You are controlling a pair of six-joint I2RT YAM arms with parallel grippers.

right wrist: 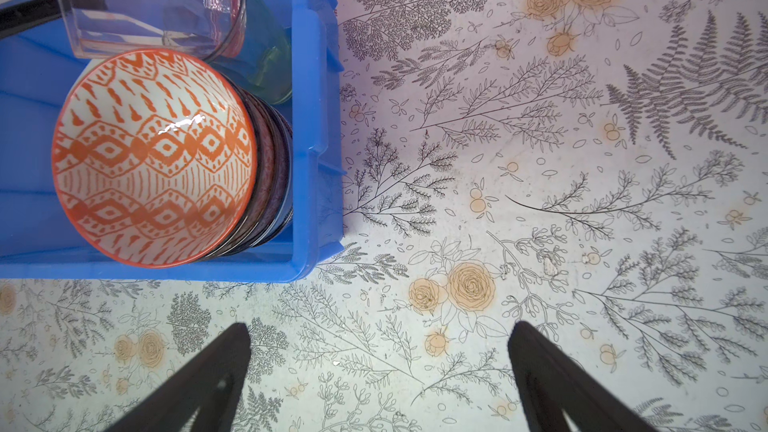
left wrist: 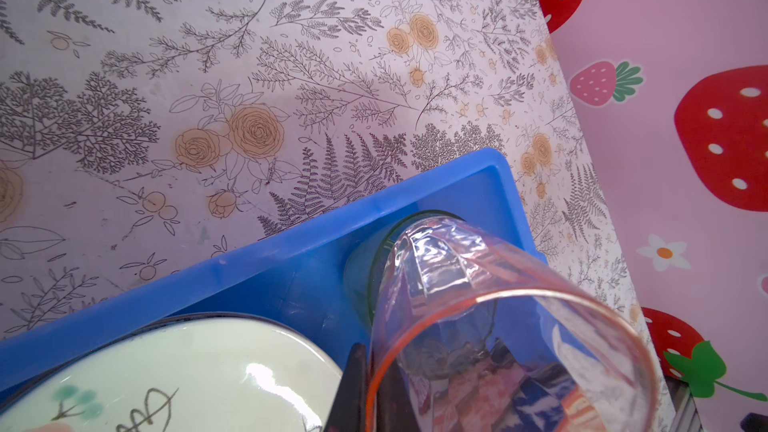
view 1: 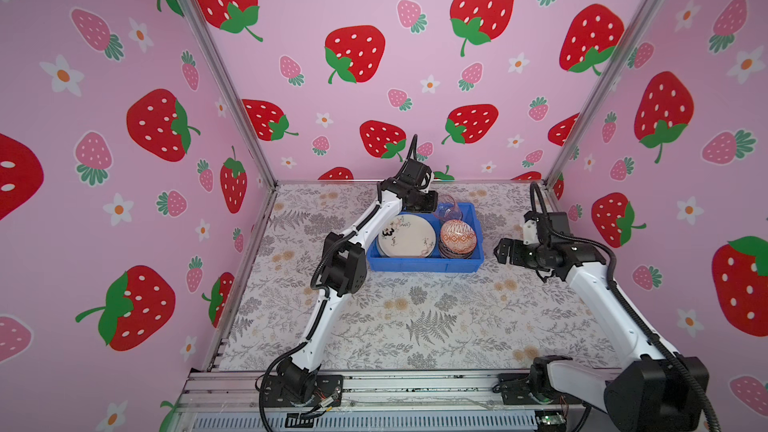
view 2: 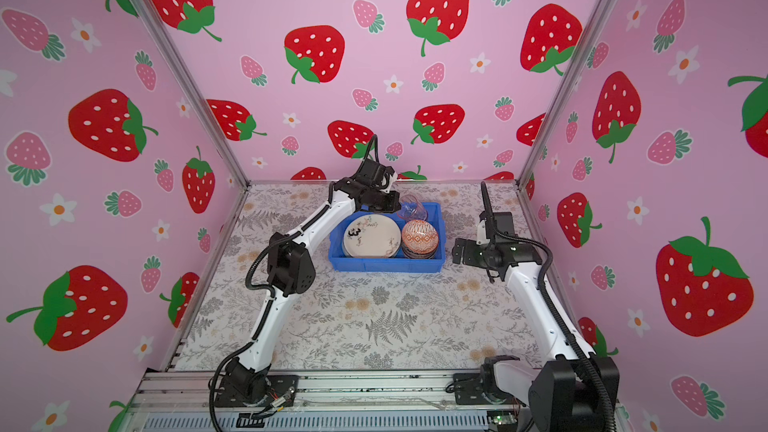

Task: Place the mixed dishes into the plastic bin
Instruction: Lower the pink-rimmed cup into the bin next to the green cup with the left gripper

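Left gripper (left wrist: 368,392) is clamped on the pink tumbler (left wrist: 498,326) rim — its base sits tilted inside the green tumbler (right wrist: 266,47), in the blue bin (view 1: 424,265) corner. Right gripper (right wrist: 378,367) hangs beside the bin — jaws wide apart.

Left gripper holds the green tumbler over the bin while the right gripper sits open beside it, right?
No: the left gripper holds the pink tumbler, as the left wrist view shows; the green tumbler is in the bin. The rest holds.
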